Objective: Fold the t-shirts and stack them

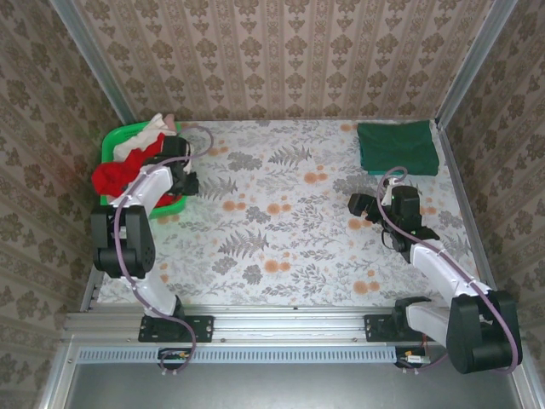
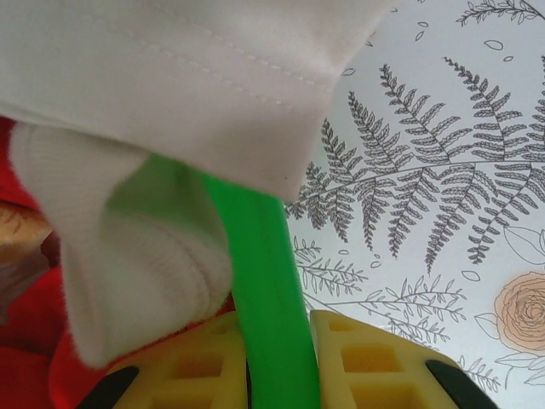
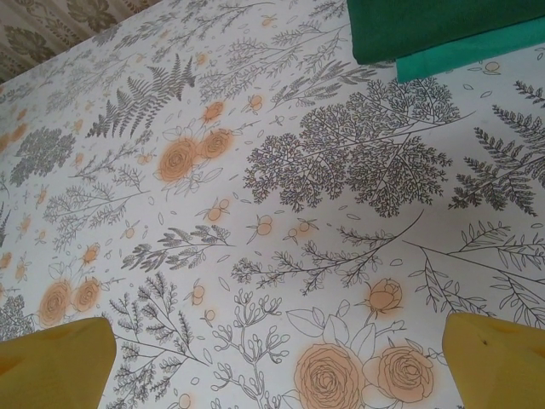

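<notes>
The bright red cloth t-shirt (image 1: 111,177) lies bunched in a green plastic basket (image 1: 115,136) at the counter's (image 1: 281,230) far left, a white cloth (image 1: 145,136) heaped just beside it and draped over the rim. The plain dark green t-shirt (image 1: 396,146) sits folded flat at the far right corner. The left tool (image 1: 183,181) is narrow, astride the basket rim; whether it pinches, I cannot tell. The right tool (image 1: 362,204) hangs wide open near the green shirt.

Red shirt (image 1: 111,179), dark green shirt (image 1: 397,146)
</notes>
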Available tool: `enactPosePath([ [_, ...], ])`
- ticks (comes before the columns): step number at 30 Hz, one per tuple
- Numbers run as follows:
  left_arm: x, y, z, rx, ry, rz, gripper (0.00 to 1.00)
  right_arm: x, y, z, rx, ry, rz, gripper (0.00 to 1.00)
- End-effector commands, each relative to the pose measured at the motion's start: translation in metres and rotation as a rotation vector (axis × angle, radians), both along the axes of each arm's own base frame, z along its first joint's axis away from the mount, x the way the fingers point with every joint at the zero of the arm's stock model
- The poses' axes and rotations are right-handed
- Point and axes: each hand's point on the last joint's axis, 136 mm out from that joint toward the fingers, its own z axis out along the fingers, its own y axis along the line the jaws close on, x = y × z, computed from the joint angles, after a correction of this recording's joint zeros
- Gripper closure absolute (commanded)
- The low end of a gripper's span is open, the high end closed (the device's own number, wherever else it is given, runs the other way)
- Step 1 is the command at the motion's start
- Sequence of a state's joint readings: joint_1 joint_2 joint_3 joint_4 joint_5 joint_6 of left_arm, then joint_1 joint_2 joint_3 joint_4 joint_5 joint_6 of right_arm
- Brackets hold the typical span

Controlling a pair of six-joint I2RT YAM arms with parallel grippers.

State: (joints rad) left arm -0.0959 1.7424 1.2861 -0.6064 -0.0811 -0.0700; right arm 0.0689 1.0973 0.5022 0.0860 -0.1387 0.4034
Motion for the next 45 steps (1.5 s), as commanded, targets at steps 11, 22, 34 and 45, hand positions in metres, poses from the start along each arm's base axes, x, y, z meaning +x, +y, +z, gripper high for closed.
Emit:
enactPosePath([
  [11, 0.035, 0.017, 0.001, 0.015, -0.016, -0.248, 1.00, 0.009, -0.002, 0.013, -0.009, -0.023, -0.016, 0.00],
  [22, 0.043, 0.023, -0.010, 0.019, -0.031, -0.301, 1.00, 0.008, -0.003, 0.012, -0.014, -0.018, -0.018, 0.00],
  [34, 0.049, 0.023, 0.016, 0.005, -0.095, -0.263, 0.64, 0.009, -0.004, 0.012, -0.021, -0.020, -0.023, 0.00],
  [45, 0.035, 0.013, 0.120, -0.047, -0.325, -0.178, 0.00, 0.010, -0.002, 0.011, -0.010, -0.016, -0.016, 0.00],
])
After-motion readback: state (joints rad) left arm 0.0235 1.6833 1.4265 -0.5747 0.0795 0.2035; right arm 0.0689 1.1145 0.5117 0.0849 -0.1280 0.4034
